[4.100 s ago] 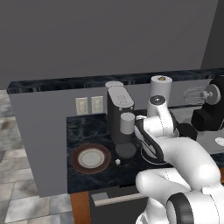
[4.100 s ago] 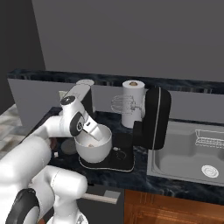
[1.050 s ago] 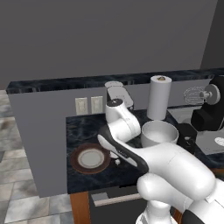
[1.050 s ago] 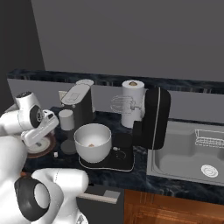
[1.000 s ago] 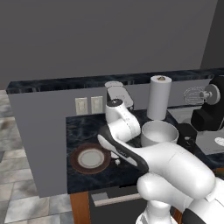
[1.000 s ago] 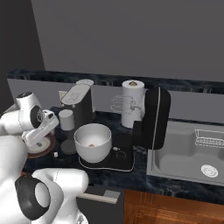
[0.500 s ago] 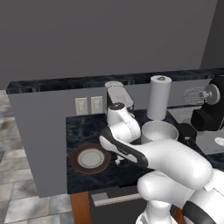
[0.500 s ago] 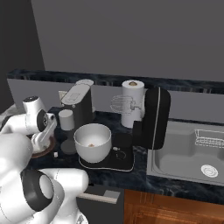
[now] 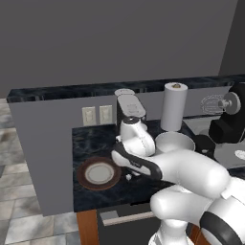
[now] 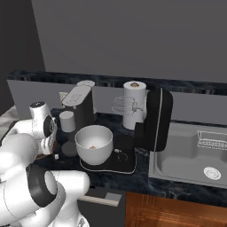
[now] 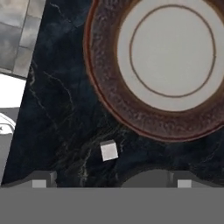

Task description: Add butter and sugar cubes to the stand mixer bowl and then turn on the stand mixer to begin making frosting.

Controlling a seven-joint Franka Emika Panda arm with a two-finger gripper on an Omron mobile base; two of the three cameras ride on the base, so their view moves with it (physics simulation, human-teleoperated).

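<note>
From the left, a white sugar cube (image 9: 128,177) sits on the dark counter (image 9: 91,143) just beside the plate (image 9: 99,173). The bowl (image 9: 174,142) is behind the arm.

From the right, the bowl (image 10: 93,142) rests on the black mixer (image 10: 153,119), with a small tan bit inside.

From the hand, the claw (image 11: 111,180) is wide open and holds nothing. The cube (image 11: 109,150) lies just ahead, near the plate's rim (image 11: 109,103). It looks tiny, light and hard, maybe crumbly. Pinch its flat sides softly.
</note>
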